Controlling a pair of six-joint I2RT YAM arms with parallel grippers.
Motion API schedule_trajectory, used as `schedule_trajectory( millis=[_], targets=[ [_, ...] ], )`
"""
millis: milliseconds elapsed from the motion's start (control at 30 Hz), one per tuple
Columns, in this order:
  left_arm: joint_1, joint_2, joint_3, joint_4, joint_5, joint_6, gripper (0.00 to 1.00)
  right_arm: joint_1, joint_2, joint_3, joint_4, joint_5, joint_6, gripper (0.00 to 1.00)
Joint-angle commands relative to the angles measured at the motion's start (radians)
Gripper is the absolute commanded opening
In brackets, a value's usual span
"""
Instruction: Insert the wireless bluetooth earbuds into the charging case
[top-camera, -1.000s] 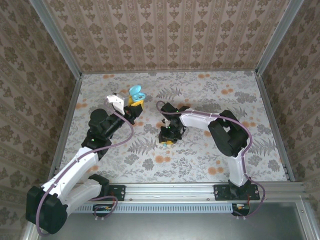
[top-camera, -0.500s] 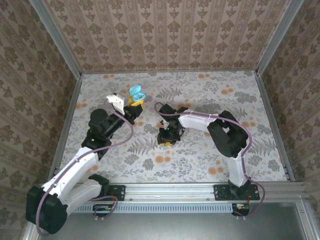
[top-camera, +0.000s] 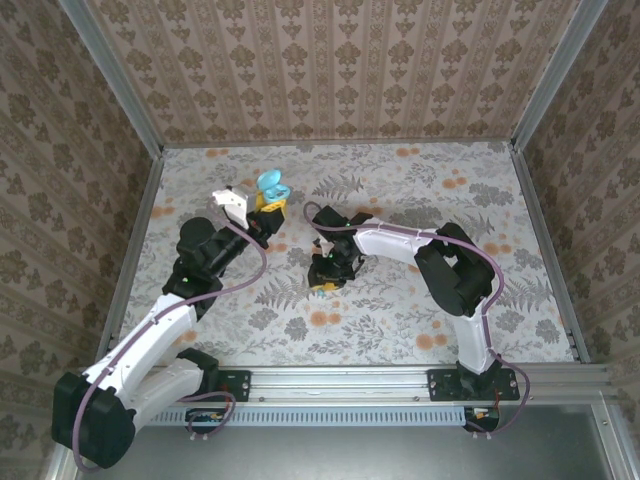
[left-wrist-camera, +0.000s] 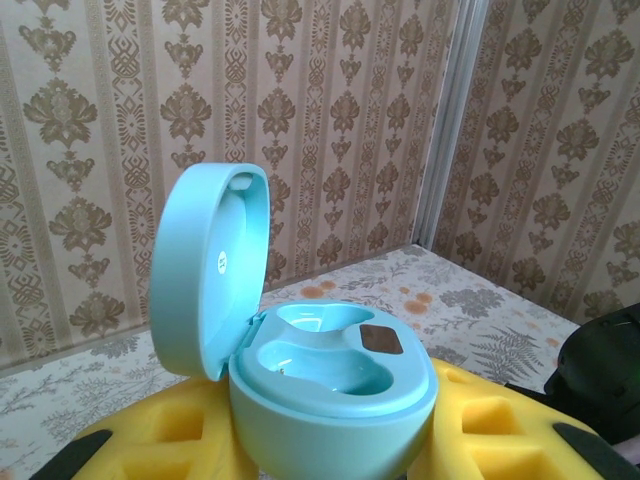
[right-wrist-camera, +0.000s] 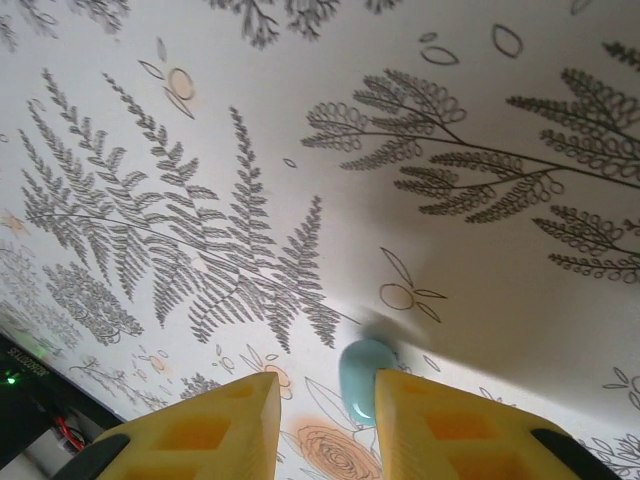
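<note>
**Top view.** The left hand (top-camera: 268, 212) sits toward 10 o'clock from the middle of the desk (top-camera: 430, 200), with the pale blue charging case (top-camera: 272, 186) at its tip. The right hand (top-camera: 326, 278) points down at the desk just toward 7 o'clock of the middle. A tiny mint speck, the earbud (top-camera: 322, 291), lies at its tip. From this height neither grip can be judged.

**Left wrist view.** This view settles the first grip: the left hand is clenched on the case. The rounded base is seated between two yellow pads (left-wrist-camera: 485, 430), one at 8 o'clock of it and one at 4 o'clock. The lid (left-wrist-camera: 205, 275) stands hinged open and upright at 9 o'clock of the base. Two moulded wells and a small dark square show inside the base. A patterned wall (left-wrist-camera: 330, 120) stands behind.

**Right wrist view.** This view settles the second grip: the yellow fingertips stand apart, released, low over the fern-printed desk. The earbud lies on the desk between them. It rests against the fingertip at 3 o'clock, with a clear gap to the one at 9 o'clock. A soft shadow surrounds its far end. The earbud is well apart from the case.
</note>
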Motion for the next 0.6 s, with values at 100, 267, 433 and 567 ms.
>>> schedule_trajectory(
  millis=[100,267,433,567],
  targets=[
    [0.005,-0.017,0.008,0.018,0.003,-0.006,0.28,0.014,0.016,0.041,-0.019,-0.013,0.017,0.33],
    [0.007,-0.023,0.006,0.014,0.002,-0.004,0.28,0.010,-0.018,0.038,-0.080,0.084,-0.008,0.33],
    [0.008,-0.026,0.002,0.016,0.003,-0.006,0.28,-0.002,-0.022,-0.008,-0.074,0.099,0.008,0.34],
    [0.008,-0.027,0.002,0.017,0.003,-0.006,0.28,-0.001,-0.014,-0.031,-0.052,0.095,0.017,0.36]
  ],
)
